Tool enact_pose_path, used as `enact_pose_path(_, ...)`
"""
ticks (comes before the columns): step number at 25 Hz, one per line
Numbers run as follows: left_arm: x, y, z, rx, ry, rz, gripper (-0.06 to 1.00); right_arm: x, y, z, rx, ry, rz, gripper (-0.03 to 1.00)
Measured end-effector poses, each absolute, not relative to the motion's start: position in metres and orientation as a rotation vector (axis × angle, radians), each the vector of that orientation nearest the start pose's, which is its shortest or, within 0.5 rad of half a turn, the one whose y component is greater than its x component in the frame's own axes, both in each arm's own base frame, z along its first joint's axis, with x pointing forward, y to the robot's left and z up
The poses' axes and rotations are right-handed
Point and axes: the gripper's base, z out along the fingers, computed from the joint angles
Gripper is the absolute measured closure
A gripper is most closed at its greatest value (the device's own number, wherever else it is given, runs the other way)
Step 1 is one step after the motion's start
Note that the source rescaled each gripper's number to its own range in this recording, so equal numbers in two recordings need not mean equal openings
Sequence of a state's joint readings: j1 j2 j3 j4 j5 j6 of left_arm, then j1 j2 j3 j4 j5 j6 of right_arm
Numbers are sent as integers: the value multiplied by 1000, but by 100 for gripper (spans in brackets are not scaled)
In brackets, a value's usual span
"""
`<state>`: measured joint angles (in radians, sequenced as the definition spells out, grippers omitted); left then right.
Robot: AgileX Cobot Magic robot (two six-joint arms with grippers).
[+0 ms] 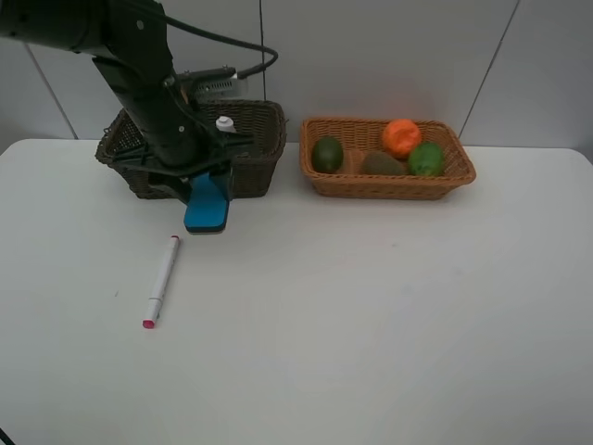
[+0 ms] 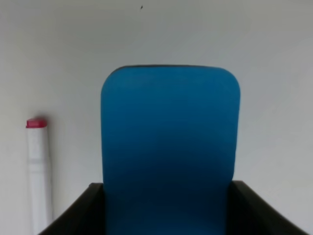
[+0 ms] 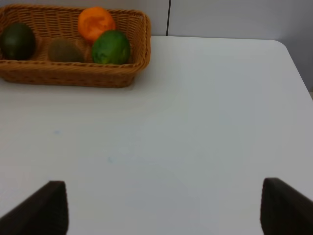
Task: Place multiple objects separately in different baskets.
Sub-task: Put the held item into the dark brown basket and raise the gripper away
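The blue eraser block [image 2: 170,147] is a flat, solid blue slab with rounded corners and no markings. It sits between the two dark fingers [image 2: 78,215] of the left gripper [image 1: 206,190], which is closed on its sides and holds it at the near wall of the dark brown basket [image 1: 255,139], its free end pointing down toward the white table [image 1: 371,315]. A white bottle cap [image 1: 224,122] shows inside that basket. The white marker [image 1: 162,280] with its pink end lies on the table just in front of the block. The light tan basket [image 1: 389,185] holds two green fruits [image 1: 327,154], a brown kiwi [image 1: 380,163] and an orange [image 1: 401,136]. The right gripper [image 3: 161,208] hangs wide open over bare table, holding nothing.
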<state>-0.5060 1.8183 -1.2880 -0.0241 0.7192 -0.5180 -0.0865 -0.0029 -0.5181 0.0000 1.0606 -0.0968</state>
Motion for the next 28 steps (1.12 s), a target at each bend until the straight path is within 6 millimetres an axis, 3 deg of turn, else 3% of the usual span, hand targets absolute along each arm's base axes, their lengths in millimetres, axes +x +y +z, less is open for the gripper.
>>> enact_pose_path(8, 334, -168, 263, -22, 2578, -334, 41, -7, 1, 282, -10, 2025, -116, -3)
enact_pose_path(18, 374, -145, 319, -44, 2340, -303, 41, -7, 1, 282, -8, 2025, -114, -3)
enact_pose_path(22, 397, -148, 318, -21, 2328, -279, 41, -7, 1, 282, -8, 2025, -114, -3)
enact_pose_path(28, 438, -151, 280, -46, 2391, -236, 41, -7, 1, 282, -8, 2025, -114, -3)
